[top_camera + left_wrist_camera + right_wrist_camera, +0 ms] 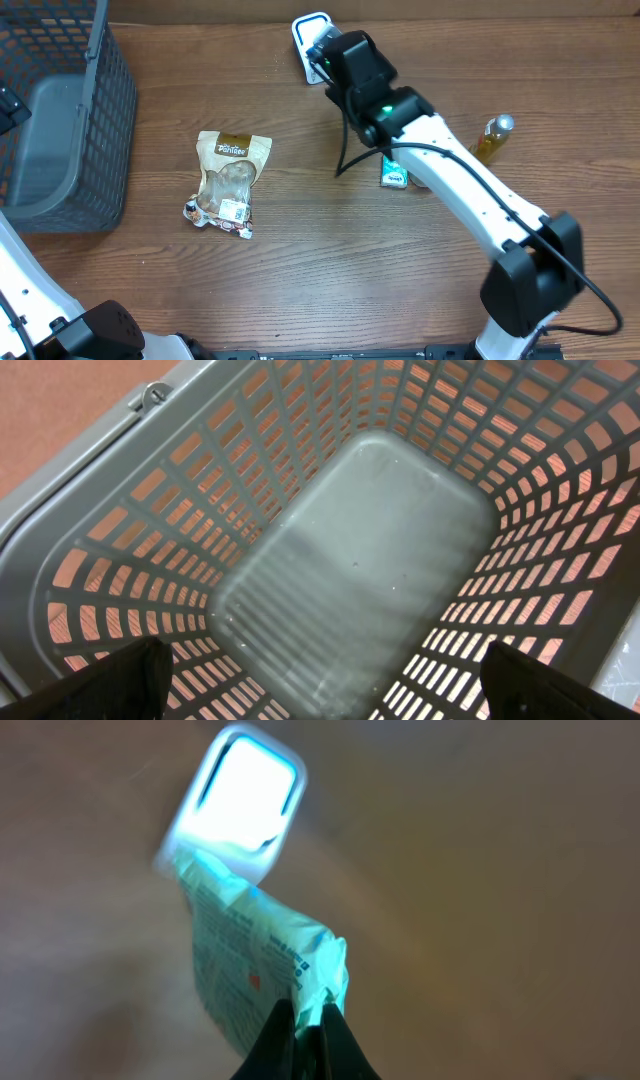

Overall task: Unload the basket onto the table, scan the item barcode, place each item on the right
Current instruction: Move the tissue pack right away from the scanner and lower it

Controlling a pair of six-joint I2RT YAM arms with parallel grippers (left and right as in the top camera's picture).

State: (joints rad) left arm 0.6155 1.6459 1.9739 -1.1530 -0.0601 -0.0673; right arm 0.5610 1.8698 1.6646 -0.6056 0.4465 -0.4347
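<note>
My right gripper [308,1015] is shut on the edge of a pale green printed packet [260,955], the item. The packet hangs tilted, and its far end reaches over the glowing white scanner window [243,792]. From overhead, the right gripper [325,55] sits at the table's back edge right beside the white-and-blue scanner [303,30], hiding the packet beneath it. My left gripper [325,695] is open above the inside of the grey basket [360,550], with nothing between its fingers [110,685].
The grey mesh basket [95,130] stands at the far left. A brown snack pouch [228,180] lies mid-table. A small green packet [394,175] and a yellow bottle [492,137] lie to the right, partly under the right arm.
</note>
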